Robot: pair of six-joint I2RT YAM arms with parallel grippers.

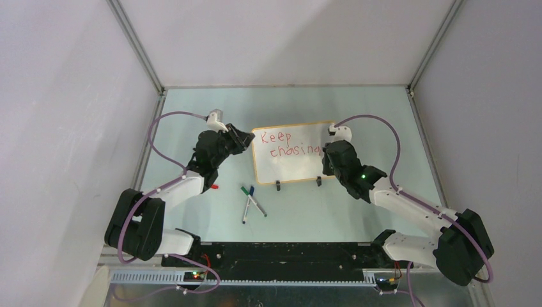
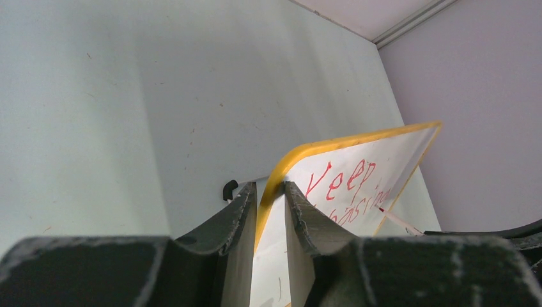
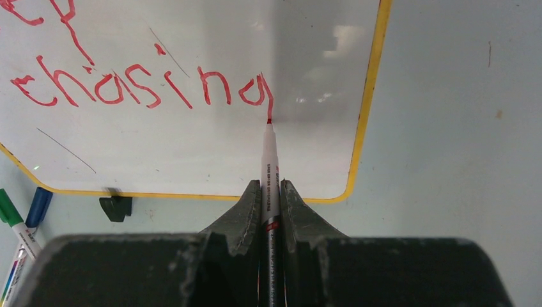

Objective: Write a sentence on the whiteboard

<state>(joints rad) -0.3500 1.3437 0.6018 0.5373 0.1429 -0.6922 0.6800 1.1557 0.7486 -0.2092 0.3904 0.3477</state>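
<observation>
The whiteboard (image 1: 294, 171) stands tilted on the table, white with a yellow-orange frame. On it the sentence (image 1: 289, 144) reads "Keep chasing" in red, in two lines. My left gripper (image 1: 246, 142) is shut on the board's left edge; in the left wrist view the yellow frame of the whiteboard (image 2: 383, 160) runs between the gripper's (image 2: 270, 188) fingers. My right gripper (image 3: 270, 185) is shut on a red marker (image 3: 270, 160). The marker's tip touches the whiteboard (image 3: 192, 153) at the tail of the last "g" of the sentence (image 3: 128, 86).
A green and a blue marker (image 1: 252, 201) lie crossed on the table in front of the board; they also show at the left edge as markers (image 3: 19, 230). A small red cap (image 1: 214, 187) lies by the left arm. Black clip feet (image 1: 278, 185) hold the board's lower edge. Walls enclose the table.
</observation>
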